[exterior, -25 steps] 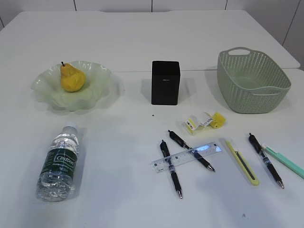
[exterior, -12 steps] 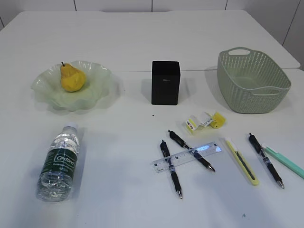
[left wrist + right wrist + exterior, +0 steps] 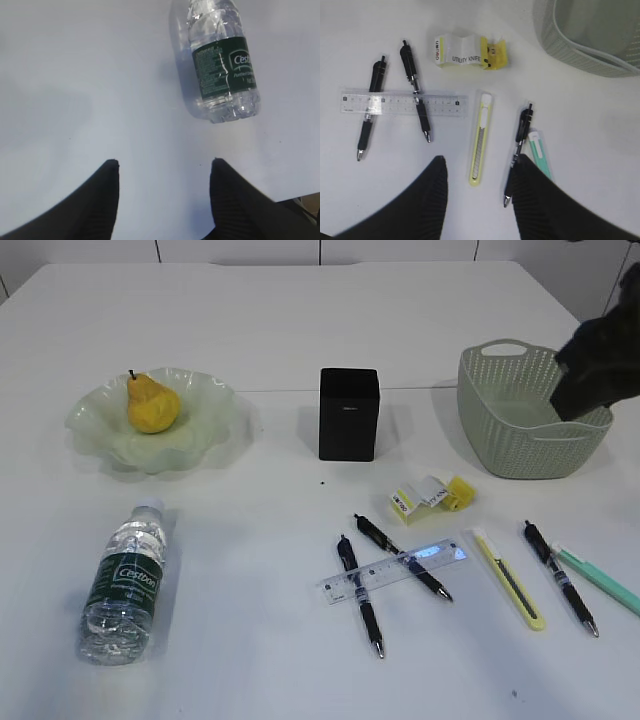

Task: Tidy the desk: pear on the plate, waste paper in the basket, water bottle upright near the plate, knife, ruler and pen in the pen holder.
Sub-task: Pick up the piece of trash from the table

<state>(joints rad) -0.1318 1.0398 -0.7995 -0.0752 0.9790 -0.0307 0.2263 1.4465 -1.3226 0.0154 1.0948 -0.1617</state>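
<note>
Two end effectors hover over the white worktop (image 3: 290,320), each empty and with its jaws spread apart, and the choice of which reaches what turns on what lies under each.

Right end effector (image 3: 479,165): in its wrist view the pale yellow knife (image 3: 481,139) lies just above the gap between the jaws, at lower centre of the frame. Its long axis runs almost straight up and down the picture, tilted slightly to the right at the top, so the jaws stand either side of its narrow width. A black pen (image 3: 518,150) and the mint-green pen (image 3: 540,157) lie just right of it, close enough to get in the way of the right-hand finger. The ruler (image 3: 404,102) sits at left centre, lying flat across two other black pens, its long axis horizontal. The yellow-and-white waste paper (image 3: 470,54) is at upper centre, and the basket (image 3: 590,40) fills the upper right corner.

Left end effector (image 3: 164,165): the water bottle (image 3: 222,60) lies on its side in the upper right of that view, beyond and to the right of the jaws, its long axis nearly vertical in the frame.

In the exterior view the pear (image 3: 152,404) already rests on the plate (image 3: 210,430) at upper left; the pen holder (image 3: 348,413) stands at centre. My judgement: the right arm is best placed for the knife, the left for the bottle.
</note>
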